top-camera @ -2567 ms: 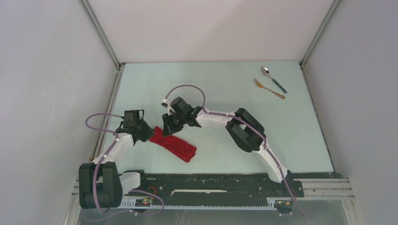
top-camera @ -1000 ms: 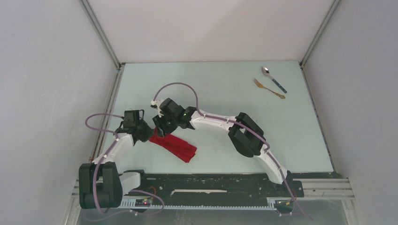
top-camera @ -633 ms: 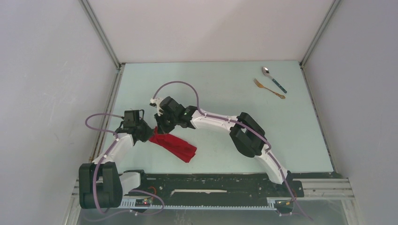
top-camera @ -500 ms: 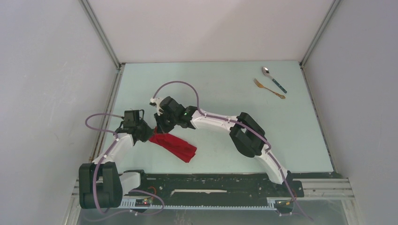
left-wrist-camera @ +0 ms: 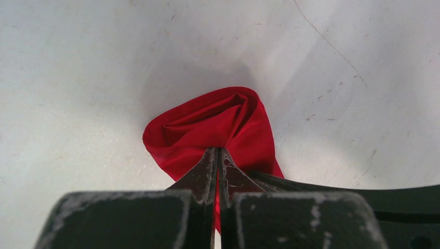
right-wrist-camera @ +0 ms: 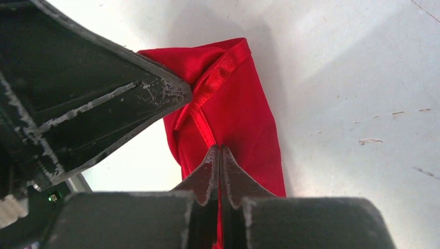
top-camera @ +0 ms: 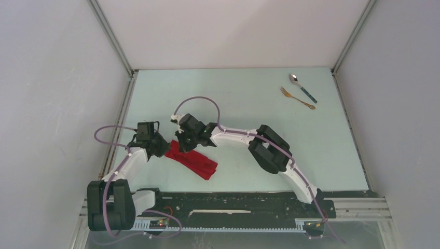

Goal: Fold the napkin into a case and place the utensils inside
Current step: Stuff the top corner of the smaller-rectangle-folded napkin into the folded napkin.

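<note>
Pinching glossy red napkin at bunched, rolled end with left gripper, scuffed black tips pressed together. Clamping same cloth just beside, at ribbed hem, with right gripper, tips likewise closed. Crumpled narrow strip lying beyond both grippers on pale matte table. Teal-handled spoon and slim bronze fork well apart from right gripper.

Bunched red napkin on tabletop; left claw, right claw at its left end; spoon, fork far right.

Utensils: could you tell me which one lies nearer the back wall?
The spoon, silver with a teal handle; the gold fork lies just in front of it.
</note>
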